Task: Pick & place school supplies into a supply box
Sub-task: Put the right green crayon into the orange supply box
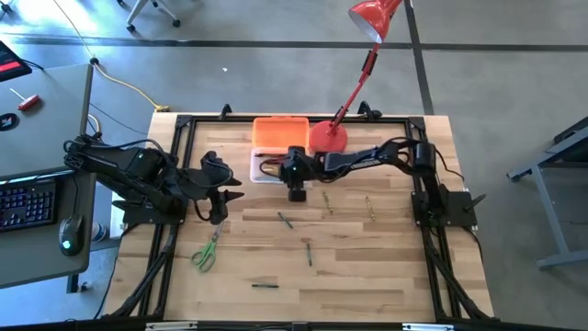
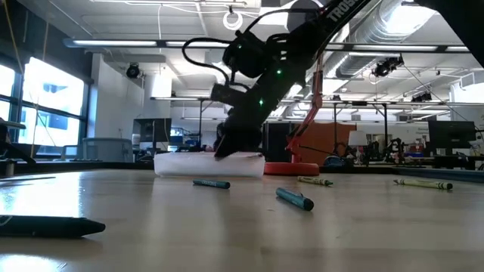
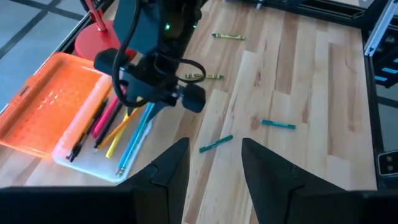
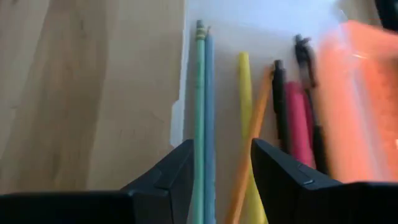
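The supply box lies open near the table's far edge, its orange lid (image 1: 280, 131) folded back beyond the clear base (image 1: 265, 170). The base (image 4: 249, 37) holds a blue pencil (image 4: 202, 93) and yellow (image 4: 244, 87), orange, pink (image 4: 298, 118) and black pens. My right gripper (image 4: 222, 168) is open over the base's near side (image 1: 296, 188), fingers on either side of the blue pencil (image 3: 134, 143). My left gripper (image 3: 214, 162) hovers open at the table's left (image 1: 220, 204). Green-handled scissors (image 1: 207, 250) lie flat near the left edge. My right gripper comes at the blue pencil from above, and its fingers lie along it. The pencil runs close beside one finger (image 4: 180, 168) and lies in the base; whether that finger touches it cannot be told.
Loose crayons lie about the middle of the table (image 1: 287, 220) (image 1: 309, 250) (image 1: 265, 285), with more toward the right (image 1: 370, 207). The red lamp's base (image 1: 328, 136) stands right of the orange lid, close to my right arm. A desk with a keyboard stands left of the table.
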